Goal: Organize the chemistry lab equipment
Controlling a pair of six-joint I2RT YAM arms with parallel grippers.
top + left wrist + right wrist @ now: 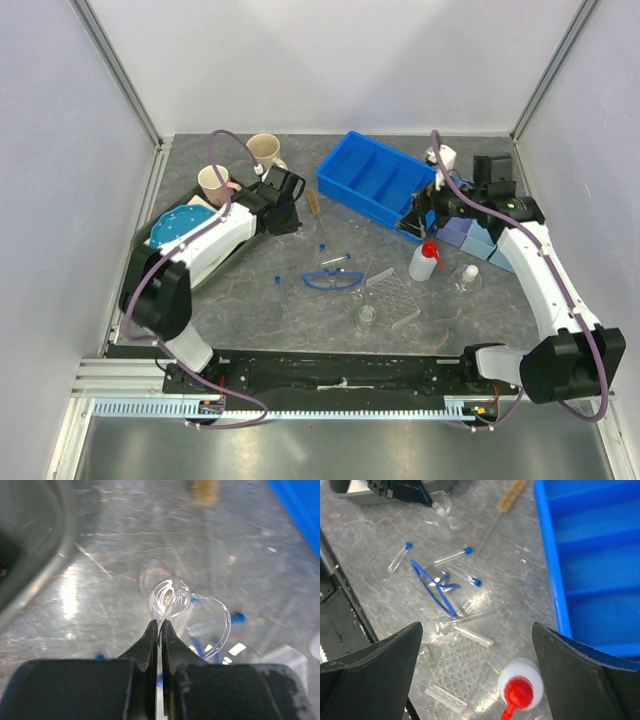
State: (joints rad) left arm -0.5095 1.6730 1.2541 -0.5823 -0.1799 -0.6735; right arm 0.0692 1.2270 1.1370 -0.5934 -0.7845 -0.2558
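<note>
My left gripper (160,623) is shut, pinching the rim of a small clear beaker (172,596) above the table. In the top view this gripper (284,214) sits at the centre-left, near the brush (312,205). My right gripper (477,626) hangs open above the white squeeze bottle (522,690) with its red nozzle and holds nothing. Blue-framed goggles (335,278), blue-capped tubes (335,260), the clear tube rack (393,297), another small beaker (367,316) and a flask (467,277) lie in the middle of the table.
A blue divided bin (375,180) stands at the back centre, close to the right gripper (420,222). Two mugs (265,150) and a blue dotted plate (175,225) are at the left. Pale blue boxes (470,238) sit under the right arm.
</note>
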